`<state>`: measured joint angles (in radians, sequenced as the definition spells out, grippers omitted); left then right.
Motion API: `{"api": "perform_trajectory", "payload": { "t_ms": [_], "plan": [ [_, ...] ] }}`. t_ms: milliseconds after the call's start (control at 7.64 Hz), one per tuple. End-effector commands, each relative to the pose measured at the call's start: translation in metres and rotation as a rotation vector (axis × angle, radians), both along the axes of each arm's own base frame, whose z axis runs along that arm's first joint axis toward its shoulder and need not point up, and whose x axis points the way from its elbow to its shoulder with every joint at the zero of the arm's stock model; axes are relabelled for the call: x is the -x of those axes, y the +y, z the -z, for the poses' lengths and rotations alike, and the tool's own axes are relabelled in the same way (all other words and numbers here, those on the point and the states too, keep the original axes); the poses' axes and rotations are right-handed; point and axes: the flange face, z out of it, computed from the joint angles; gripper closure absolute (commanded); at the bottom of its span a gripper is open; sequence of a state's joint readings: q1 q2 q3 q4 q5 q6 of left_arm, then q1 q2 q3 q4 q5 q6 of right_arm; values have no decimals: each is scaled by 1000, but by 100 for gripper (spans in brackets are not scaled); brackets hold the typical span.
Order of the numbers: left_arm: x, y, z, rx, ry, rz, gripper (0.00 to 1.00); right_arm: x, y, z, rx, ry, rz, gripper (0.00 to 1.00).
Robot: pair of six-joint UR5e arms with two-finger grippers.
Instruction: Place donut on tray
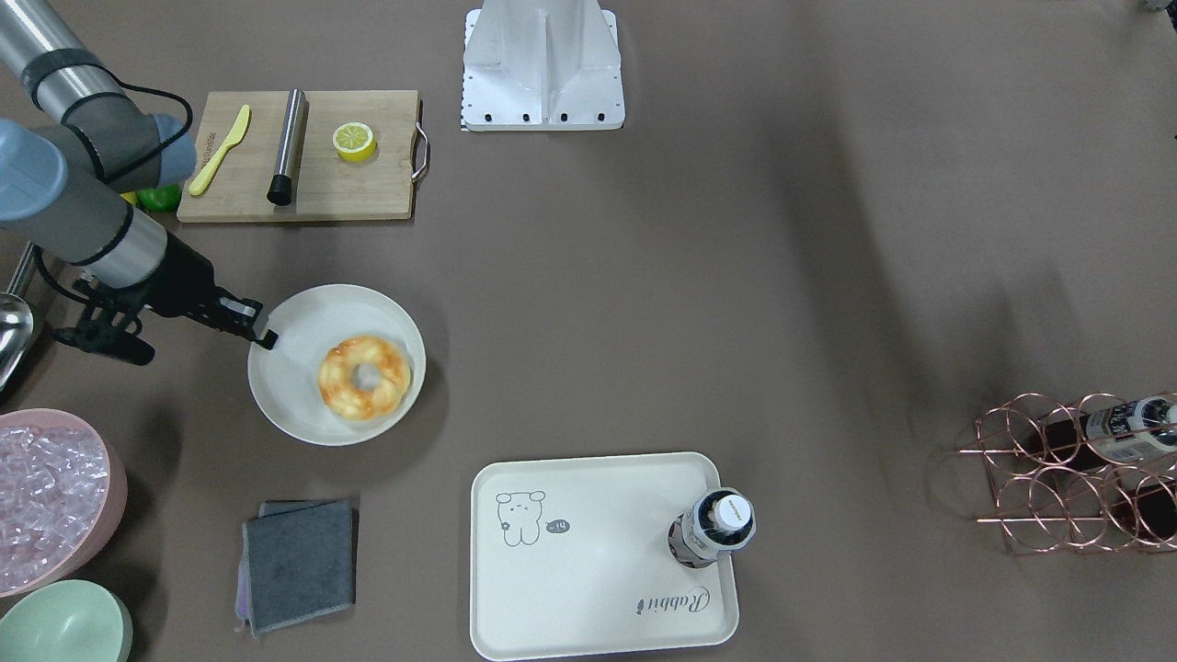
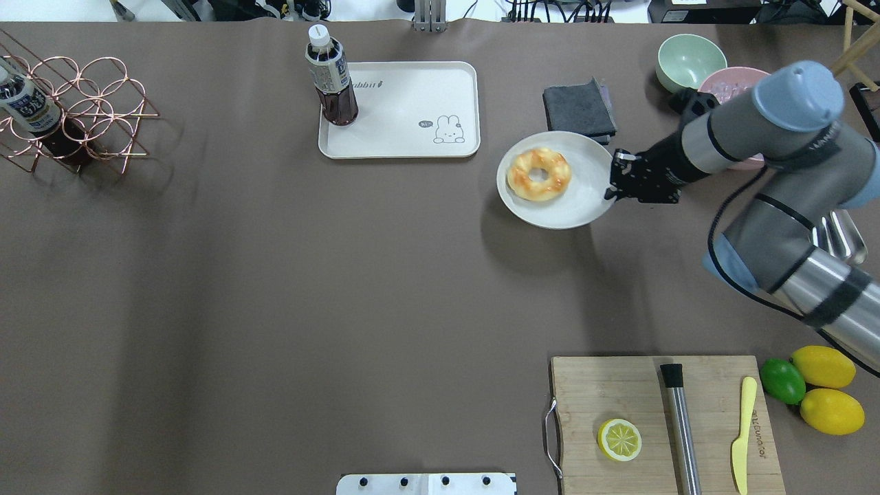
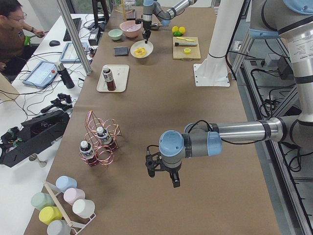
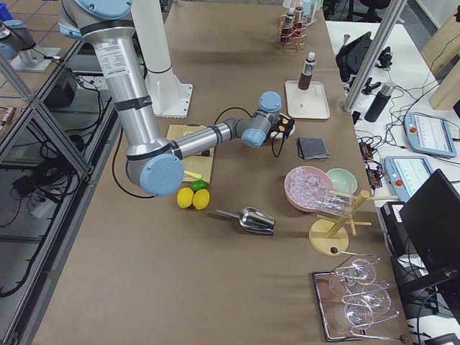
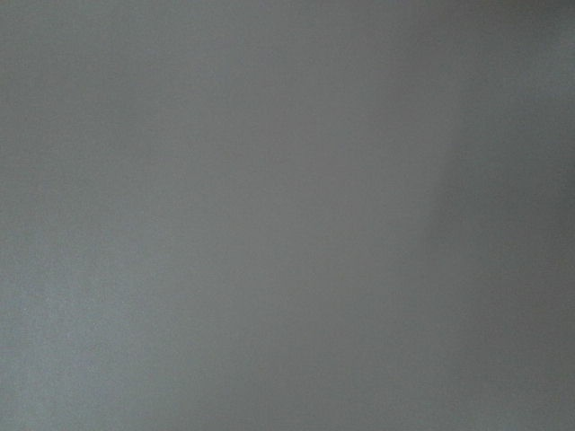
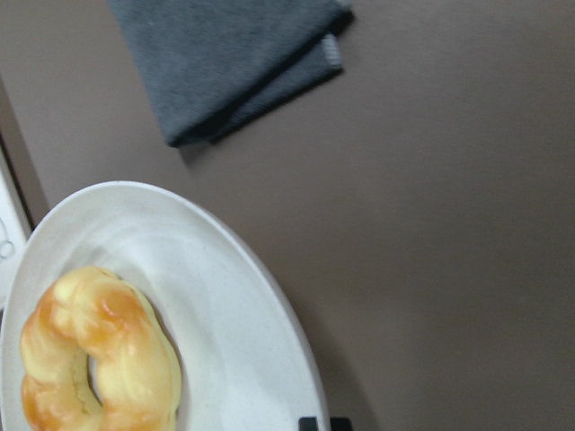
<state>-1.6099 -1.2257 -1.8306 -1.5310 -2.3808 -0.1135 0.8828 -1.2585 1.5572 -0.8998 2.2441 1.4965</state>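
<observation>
While the donut lies on the plate near the far-right corner of the brown bench, your tray at the far edge holds a bottle. The right claw is closed on the plate's rim; for the left claw I cannot tell.

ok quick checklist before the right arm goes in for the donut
1. donut lies free on the plate, nothing on it: ok
2. right gripper lined up over the donut: not ok, it is at the plate's rim, beside the donut
3. right jaws open wide enough: not ok, they are closed on the plate's rim
4. free room on the tray: ok, the bottle takes only one corner
5. left gripper out of the path: ok, far along the table
</observation>
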Motion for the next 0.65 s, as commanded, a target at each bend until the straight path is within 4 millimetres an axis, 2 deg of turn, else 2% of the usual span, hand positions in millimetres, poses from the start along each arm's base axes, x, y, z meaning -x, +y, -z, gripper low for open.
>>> {"api": "perform_trajectory", "payload": {
  "t_ms": [0,131,262,393,523],
  "plan": [
    [0,-1,3,-7,0,1,2,69,-73,79,70,-34,-107,100],
    [0,-2,4,-9,0,1,2,108,-89,114,84,-36,-142,100],
    [0,-3,5,-12,0,1,2,131,-100,133,96,-33,-159,100],
    [0,-5,6,-15,-1,1,2,140,-104,135,99,-24,-161,100],
    [0,-5,7,-16,-1,1,2,158,-107,140,103,-12,-158,100]
  ]
}}
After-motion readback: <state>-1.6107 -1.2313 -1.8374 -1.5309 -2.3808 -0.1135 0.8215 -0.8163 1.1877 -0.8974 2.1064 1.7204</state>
